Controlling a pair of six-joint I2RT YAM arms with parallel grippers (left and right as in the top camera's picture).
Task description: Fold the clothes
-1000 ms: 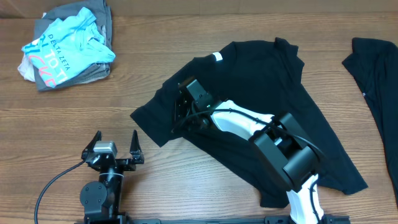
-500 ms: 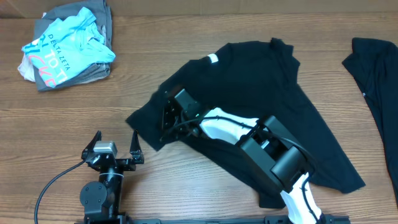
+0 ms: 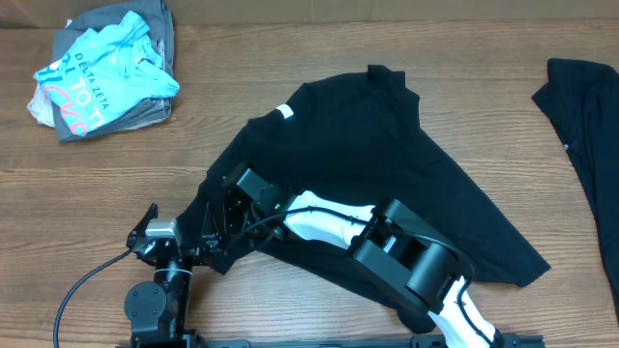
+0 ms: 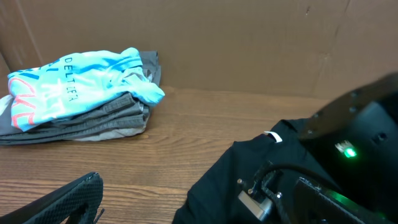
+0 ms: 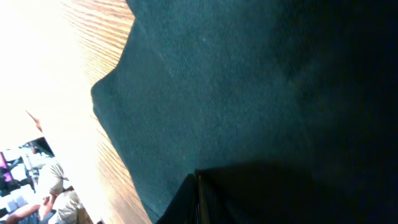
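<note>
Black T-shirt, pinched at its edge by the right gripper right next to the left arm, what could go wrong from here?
Two risks. The right gripper holds the black T-shirt close against the open left gripper, so the arms could collide, or the fabric could snag on it. The pinch seems to take only a thin edge of cloth, so it may slip out.

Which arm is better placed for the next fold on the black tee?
Right, probably. The right gripper is shut on the black T-shirt at its edge; the left gripper stands open beside it, holding nothing.
</note>
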